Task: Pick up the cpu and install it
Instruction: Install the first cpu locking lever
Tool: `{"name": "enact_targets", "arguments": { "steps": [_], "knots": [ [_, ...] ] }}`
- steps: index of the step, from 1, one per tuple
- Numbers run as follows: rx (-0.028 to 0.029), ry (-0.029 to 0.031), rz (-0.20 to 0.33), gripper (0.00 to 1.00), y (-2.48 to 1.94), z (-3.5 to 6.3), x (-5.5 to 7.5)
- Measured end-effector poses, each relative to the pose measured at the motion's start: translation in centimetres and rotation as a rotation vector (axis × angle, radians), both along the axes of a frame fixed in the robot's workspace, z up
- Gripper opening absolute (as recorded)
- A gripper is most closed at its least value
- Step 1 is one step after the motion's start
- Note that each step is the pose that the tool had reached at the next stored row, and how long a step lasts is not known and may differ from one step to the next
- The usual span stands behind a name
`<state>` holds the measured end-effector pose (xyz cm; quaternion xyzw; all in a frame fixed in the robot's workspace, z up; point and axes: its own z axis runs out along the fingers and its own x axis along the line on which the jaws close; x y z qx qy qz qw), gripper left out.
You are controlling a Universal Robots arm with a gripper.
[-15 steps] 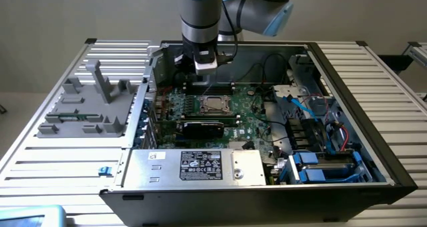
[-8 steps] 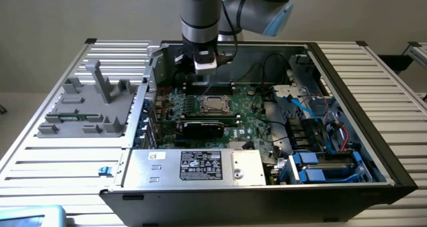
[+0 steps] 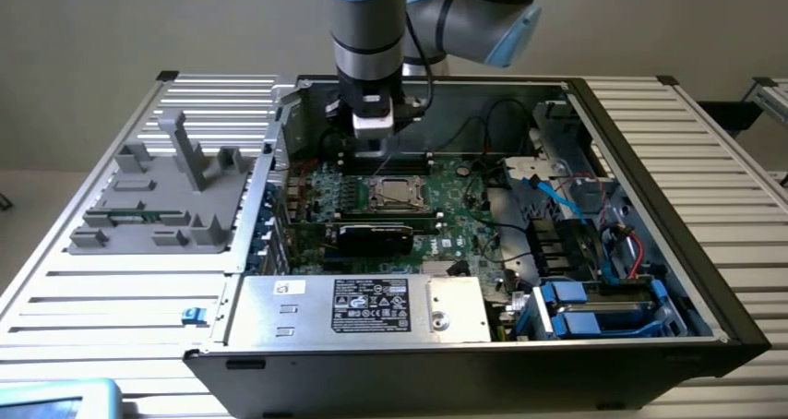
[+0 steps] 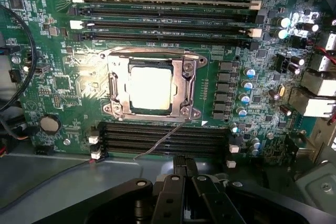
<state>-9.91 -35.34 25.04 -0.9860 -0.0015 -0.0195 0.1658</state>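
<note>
**A:** Where is the cpu?

**B:** The cpu point(image 4: 151, 87) lies flat inside the metal frame of the socket point(image 4: 116, 85), pale and square. It sits on the green motherboard point(image 4: 58, 82), with memory slots point(image 4: 168, 137) on two opposite sides of it. In the exterior view it is the small bright square near the centre of the frame, inside the open computer case point(image 3: 652, 281).

**A:** And the gripper?

**B:** The gripper point(image 3: 373, 147) hangs from the arm in the upper middle of the exterior view, above the board and just beyond the socket as that camera sees it. It is clenched. In the wrist view its dark fingers point(image 4: 170, 195) are pressed together, well apart from the cpu.

**A:** Is anything touching the socket?

**B:** A thin metal lever point(image 4: 160, 141) slants away from one corner of the frame and crosses the nearer slots. The gripper itself touches nothing that I can see.

**A:** What else is around?

**B:** A silver power supply point(image 3: 357, 306) with a dark label fills the lower middle of the exterior view. Blue drive bays point(image 3: 591, 313) sit at the lower right. A grey plastic fixture point(image 3: 161, 202) stands on the slatted table point(image 3: 111, 299) at the exterior view's left, beside the case.
</note>
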Motion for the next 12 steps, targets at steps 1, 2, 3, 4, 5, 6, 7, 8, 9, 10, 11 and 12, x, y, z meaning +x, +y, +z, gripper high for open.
{"name": "enact_targets", "arguments": {
  "steps": [1, 2, 3, 4, 5, 6, 7, 8, 9, 10, 11, 12],
  "knots": [
    [-0.0002, -0.0004, -0.014, 0.11, 0.00, -0.02, 0.00],
    [0.0000, -0.0011, -0.028, 0.11, 0.00, -0.05, -0.01],
    [0.0000, -0.0018, -0.041, 0.11, 0.00, -0.09, 0.00],
    [-0.0001, -0.0024, -0.054, 0.11, 0.00, -0.14, -0.01],
    [-0.0002, -0.0029, -0.067, 0.11, -0.01, -0.19, -0.01],
    [-0.0001, -0.0032, -0.078, 0.11, 0.00, -0.28, -0.01],
    [-0.0001, -0.0032, -0.088, 0.11, 0.00, -0.38, -0.04],
    [-0.0001, -0.0032, -0.097, 0.11, 0.00, -0.50, -0.08],
    [-0.0002, -0.0032, -0.105, 0.11, 0.00, -0.61, -0.16],
    [-0.0002, -0.0033, -0.112, 0.11, 0.00, -0.72, -0.25],
    [-0.0002, -0.0032, -0.119, 0.11, 0.00, -0.82, -0.36],
    [-0.0004, -0.0031, -0.124, 0.11, -0.01, -0.88, -0.49]
  ]
}}
